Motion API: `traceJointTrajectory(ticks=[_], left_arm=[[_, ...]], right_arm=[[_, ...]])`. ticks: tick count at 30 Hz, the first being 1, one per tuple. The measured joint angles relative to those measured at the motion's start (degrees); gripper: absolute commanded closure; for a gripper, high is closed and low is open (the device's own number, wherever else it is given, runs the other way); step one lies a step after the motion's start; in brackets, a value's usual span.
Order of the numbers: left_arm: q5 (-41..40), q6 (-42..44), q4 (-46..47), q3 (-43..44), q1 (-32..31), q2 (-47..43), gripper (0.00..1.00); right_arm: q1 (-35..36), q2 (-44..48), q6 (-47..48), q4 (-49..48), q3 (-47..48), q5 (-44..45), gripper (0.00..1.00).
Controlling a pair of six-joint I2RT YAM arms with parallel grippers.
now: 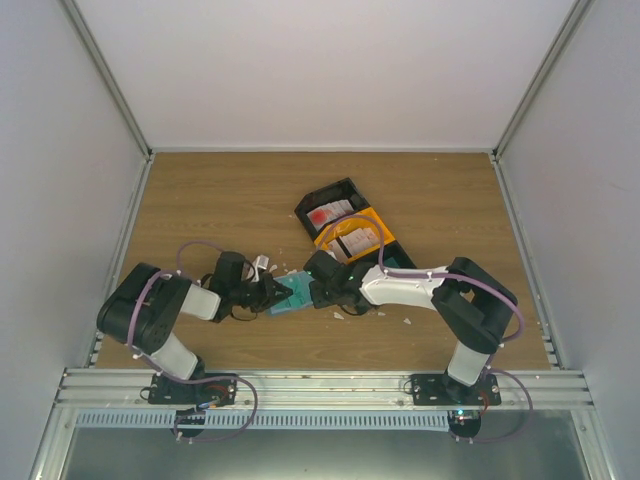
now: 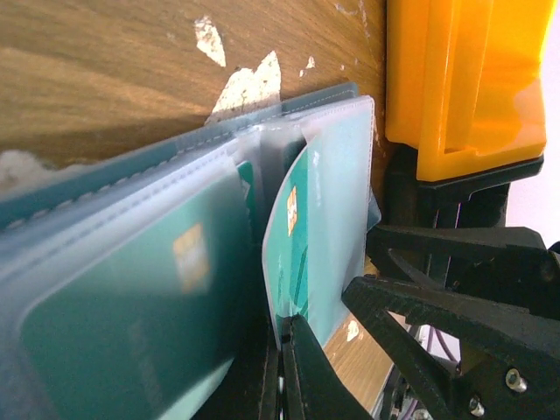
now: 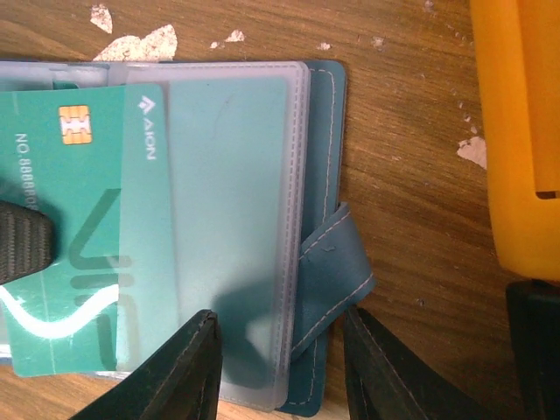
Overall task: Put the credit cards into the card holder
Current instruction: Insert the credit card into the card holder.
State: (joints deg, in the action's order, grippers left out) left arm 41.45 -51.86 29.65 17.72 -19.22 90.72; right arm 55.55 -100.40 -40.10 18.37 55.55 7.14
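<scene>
Left gripper clamped tight on the bare end of a teal-green plastic credit card with a gold chip. The card is partway into the clear plastic pocket of the flat blue-teal folding card holder, chip end out in the open. Right gripper hangs half open over the holder's far side with nothing pinched, one finger above the pocket, the other beyond the little stitched fabric tab.

This looks like the insertion step, midway. Next the left arm needs a straight push along the pocket, card kept flat so its leading corners don't snag the plastic. The right gripper should steady the holder so it doesn't slide on the wooden worktop.

The holder lies open near the middle of the worktop's near edge, between the two arms. Its other page already carries a second teal-green chip card, fully seated behind clear plastic.

Just behind it, toward the right, sits a yellow-orange plastic tray with whitish cards inside. A black plastic tray touches it on the far side, holding red-and-white cards. So plenty is left to load, I'd say.

Torn white scraps dot the wood beside the holder.
</scene>
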Motion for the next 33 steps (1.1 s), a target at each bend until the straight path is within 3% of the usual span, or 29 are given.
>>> traceJointTrajectory(ticks=[24,33], left_arm=[[2.14,4.79,-5.31,6.1,-1.22,4.17,0.98],[-0.57,6.25,-8.55,7.85,-3.74,3.17,0.78]], right_arm=[[-1.11,1.42,0.81,-6.88,-4.09,-2.12,0.61],[-1.25,1.79,0.81,-7.43,-4.48,-2.05,0.61]])
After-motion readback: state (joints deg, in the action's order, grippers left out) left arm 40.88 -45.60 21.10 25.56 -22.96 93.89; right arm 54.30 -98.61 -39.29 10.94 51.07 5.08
